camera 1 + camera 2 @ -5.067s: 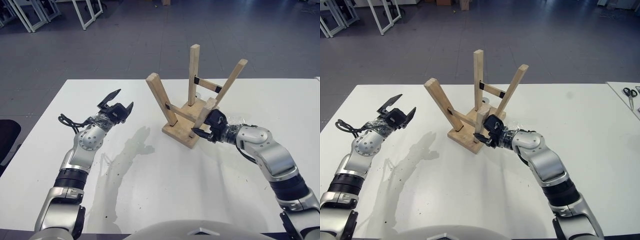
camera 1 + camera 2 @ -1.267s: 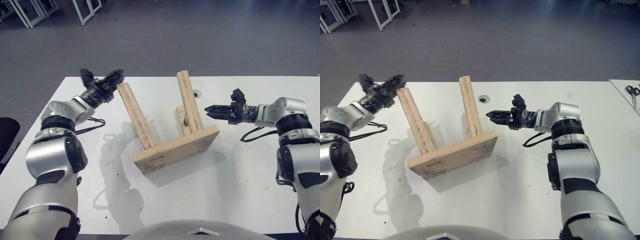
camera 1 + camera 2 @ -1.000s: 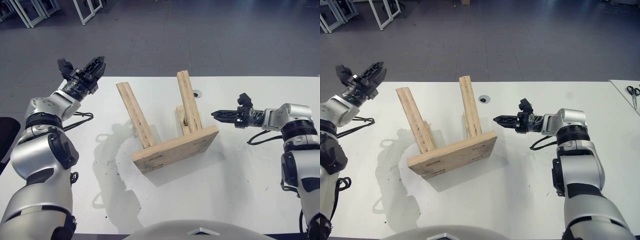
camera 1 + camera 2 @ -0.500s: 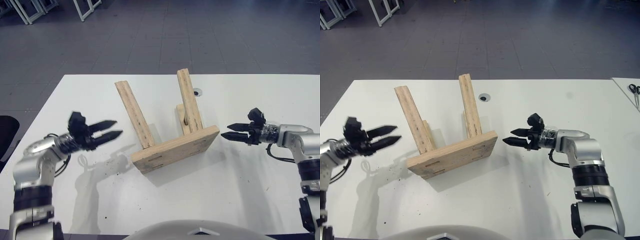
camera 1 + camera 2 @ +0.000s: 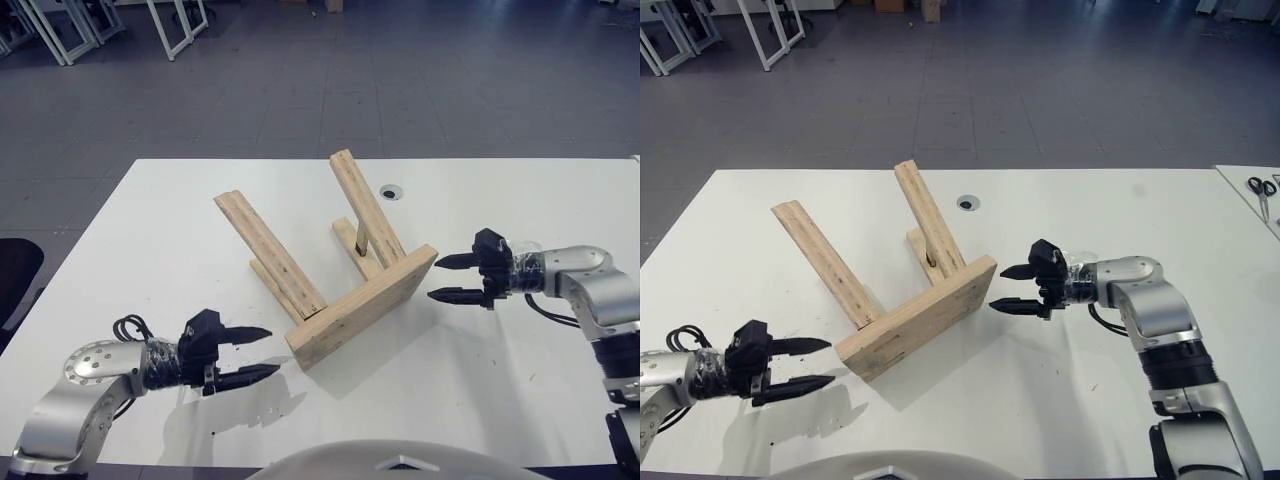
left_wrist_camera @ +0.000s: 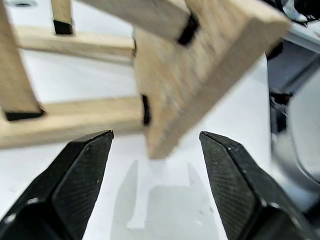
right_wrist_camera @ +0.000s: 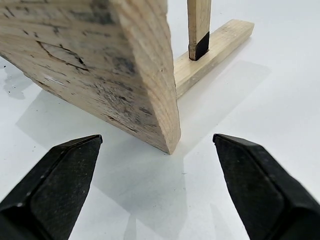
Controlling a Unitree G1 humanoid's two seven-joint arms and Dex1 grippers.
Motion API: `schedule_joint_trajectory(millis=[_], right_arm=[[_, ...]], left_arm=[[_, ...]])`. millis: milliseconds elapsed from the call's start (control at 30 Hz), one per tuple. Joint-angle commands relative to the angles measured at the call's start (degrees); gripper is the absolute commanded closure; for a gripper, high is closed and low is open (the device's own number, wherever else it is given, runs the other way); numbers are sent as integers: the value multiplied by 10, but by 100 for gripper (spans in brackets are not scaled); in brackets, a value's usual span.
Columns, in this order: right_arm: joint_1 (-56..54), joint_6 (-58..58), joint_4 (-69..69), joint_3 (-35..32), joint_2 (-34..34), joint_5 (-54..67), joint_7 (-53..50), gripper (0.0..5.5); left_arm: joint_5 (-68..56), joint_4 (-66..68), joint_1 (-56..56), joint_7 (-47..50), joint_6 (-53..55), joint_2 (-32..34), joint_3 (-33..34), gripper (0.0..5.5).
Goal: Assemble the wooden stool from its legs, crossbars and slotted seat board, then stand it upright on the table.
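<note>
Wooden stool [image 5: 330, 265] lies tipped on its side mid-desk [image 5: 480, 390], its seat board [image 5: 365, 305] standing on edge at the near right and its legs pointing far and left. Left hand [image 5: 272, 350] hovers low near the board's near-left corner, fingers spread, holding nothing. Right hand [image 5: 434, 279] sits just right of the board's far-right end, also spread and empty.

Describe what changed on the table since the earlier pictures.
The stool went from legs-up to lying on its side. The right end effector let go of its leg and drew back; the left end effector dropped low near the seat board. The stool stays assembled.
</note>
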Motion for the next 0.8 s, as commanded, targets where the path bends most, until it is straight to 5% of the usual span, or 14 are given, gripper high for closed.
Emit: schedule_joint_trajectory(millis=[33,333,800], right_arm=[[-32,-46,42,12,21,-17,6,139],[-78,-110,94,40,79,-20,48,139],[37,-72,-63,20,9,12,65,206]], left_arm=[[6,-12,-23,10,-11,7,-16,229],[70,12,-105,106,-48,-60,-105,229],[57,100,-135,45,-83,-10,-58,229]])
